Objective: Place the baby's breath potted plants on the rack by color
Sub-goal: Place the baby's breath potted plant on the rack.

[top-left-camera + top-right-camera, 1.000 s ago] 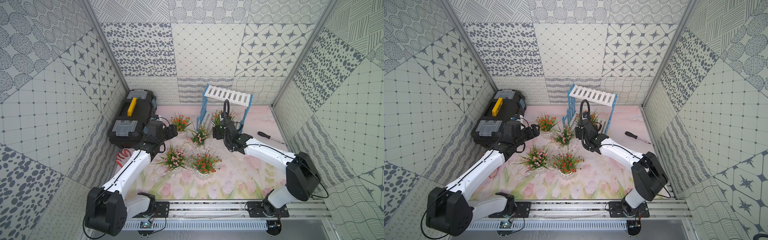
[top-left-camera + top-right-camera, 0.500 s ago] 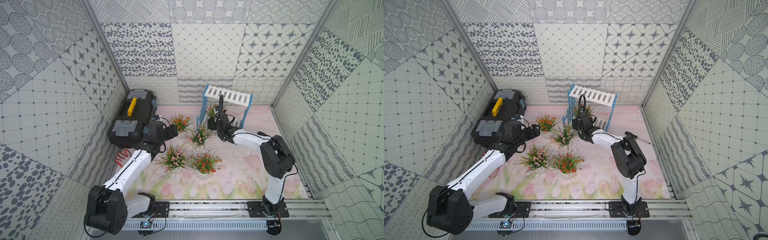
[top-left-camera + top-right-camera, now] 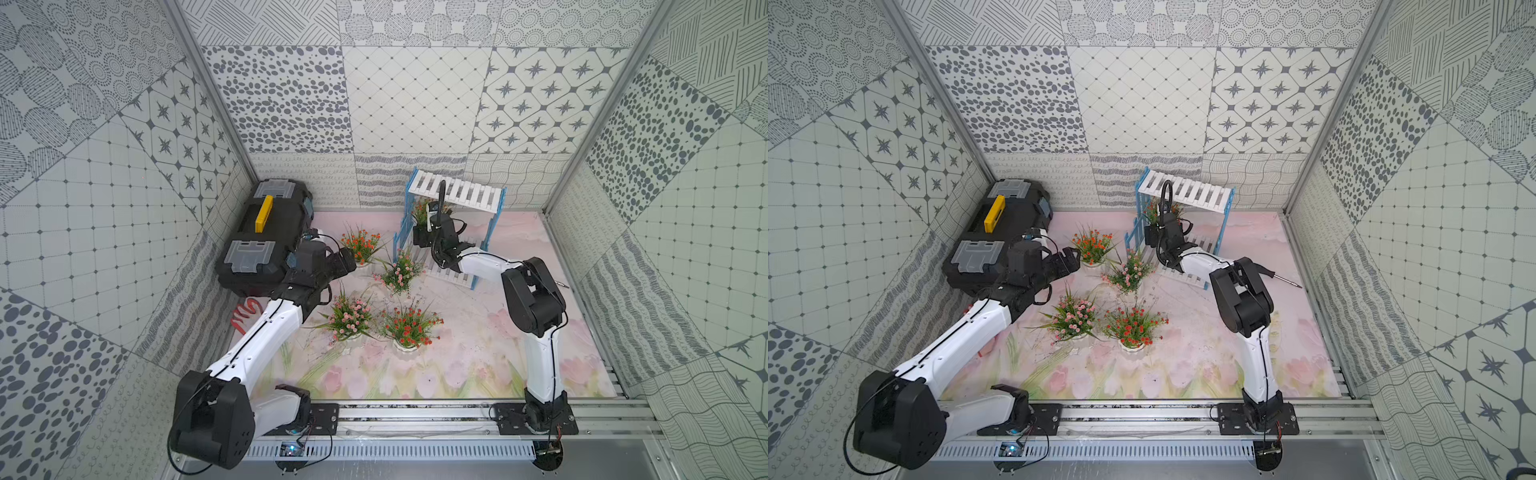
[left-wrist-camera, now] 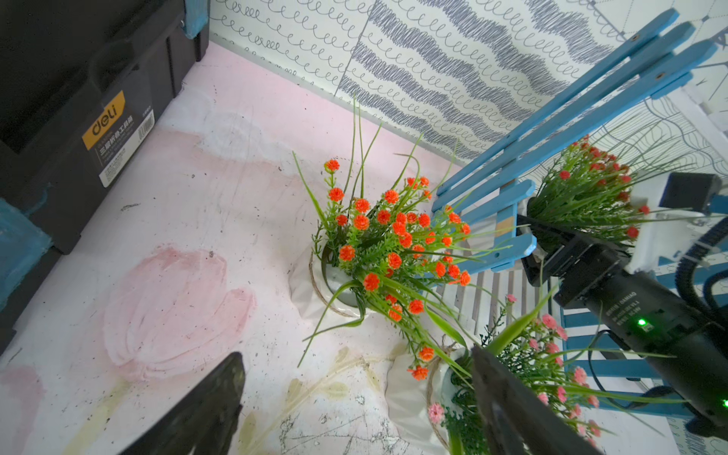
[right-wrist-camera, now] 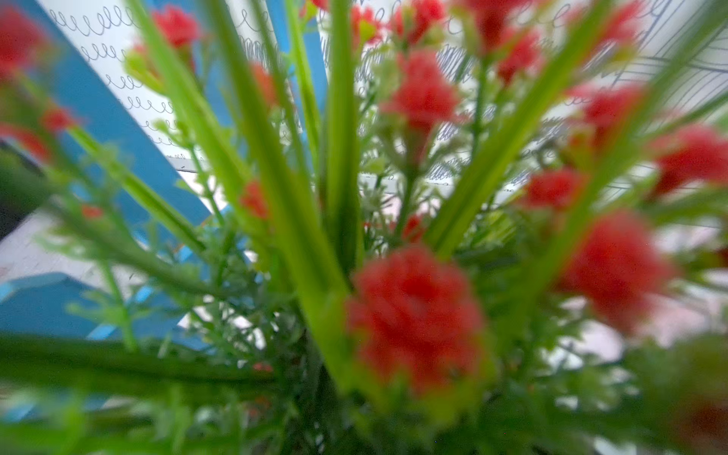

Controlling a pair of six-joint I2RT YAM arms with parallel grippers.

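Observation:
The rack (image 3: 457, 193) (image 3: 1187, 193) stands at the back, white slats between blue side frames. My right gripper (image 3: 420, 237) (image 3: 1151, 237) reaches in under its upper tier, shut on an orange-red baby's breath plant (image 3: 422, 210) (image 4: 583, 197); blurred red flowers (image 5: 413, 315) fill the right wrist view and hide the jaws. On the mat stand two orange-red plants (image 3: 360, 245) (image 3: 411, 324) and two pink ones (image 3: 400, 272) (image 3: 348, 318). My left gripper (image 3: 345, 262) (image 4: 354, 394) is open, with nothing between its fingers, just short of the far orange-red plant (image 4: 386, 244).
A black toolbox (image 3: 270, 237) with a yellow handle lies along the left wall, right behind my left arm. A red coiled thing (image 3: 247, 318) lies beside it. A screwdriver (image 3: 1281, 279) rests on the mat to the right of the rack. Patterned walls close in three sides.
My right arm has carried the orange-red plant from in front of the rack back in under the upper tier, its elbow opening out. The left arm has hardly moved.

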